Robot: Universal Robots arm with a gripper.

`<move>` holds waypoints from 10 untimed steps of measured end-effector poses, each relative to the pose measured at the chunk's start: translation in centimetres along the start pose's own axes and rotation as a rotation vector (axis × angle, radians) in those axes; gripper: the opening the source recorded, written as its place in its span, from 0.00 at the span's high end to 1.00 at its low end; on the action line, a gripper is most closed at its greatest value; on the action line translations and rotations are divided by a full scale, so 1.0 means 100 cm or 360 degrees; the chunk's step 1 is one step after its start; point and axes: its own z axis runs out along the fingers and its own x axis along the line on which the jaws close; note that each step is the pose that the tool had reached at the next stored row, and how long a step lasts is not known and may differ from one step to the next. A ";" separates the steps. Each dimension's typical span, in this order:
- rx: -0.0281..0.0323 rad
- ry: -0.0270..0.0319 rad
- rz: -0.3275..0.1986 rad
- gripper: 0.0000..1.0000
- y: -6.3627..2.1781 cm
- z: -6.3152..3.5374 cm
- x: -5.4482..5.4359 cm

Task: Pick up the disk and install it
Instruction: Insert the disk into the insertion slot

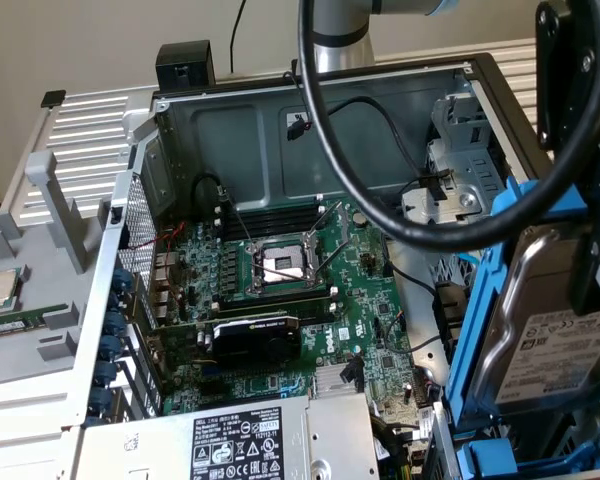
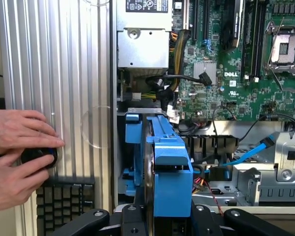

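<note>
grip: end effector part-open, clamped on disk | do: hold edge-on, square to case beyond end effector, ease slowly

Soft, even indoor light; shadow pools inside the computer case, metal mildly glinting.

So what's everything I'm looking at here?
case: one, grey, open, centre
motherboard: one, green, inside the case
graphics card: one, black, on the motherboard
power supply: one, grey, case's near end
disk: one, silver in blue frame, above the case, exterior view's right
chip: one, silver, outside the case, exterior view's left
cable: one, black, looping before the case
hands: two, beside the case, on a small black object
arm: one, silver, behind the case
gripper: one, black, shut on the disk
</note>
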 end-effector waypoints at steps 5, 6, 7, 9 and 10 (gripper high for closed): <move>-0.00001 0.00002 0.0000 0.63 0.0010 0.0032 0.000; -0.00001 0.00003 0.0000 0.63 0.0011 0.0037 0.000; 0.00000 0.00002 0.0000 0.63 0.0012 0.0042 0.000; -0.00001 0.00001 0.0000 0.63 0.0013 0.0051 0.000; -0.00001 0.00003 0.0000 0.63 0.0014 0.0054 0.000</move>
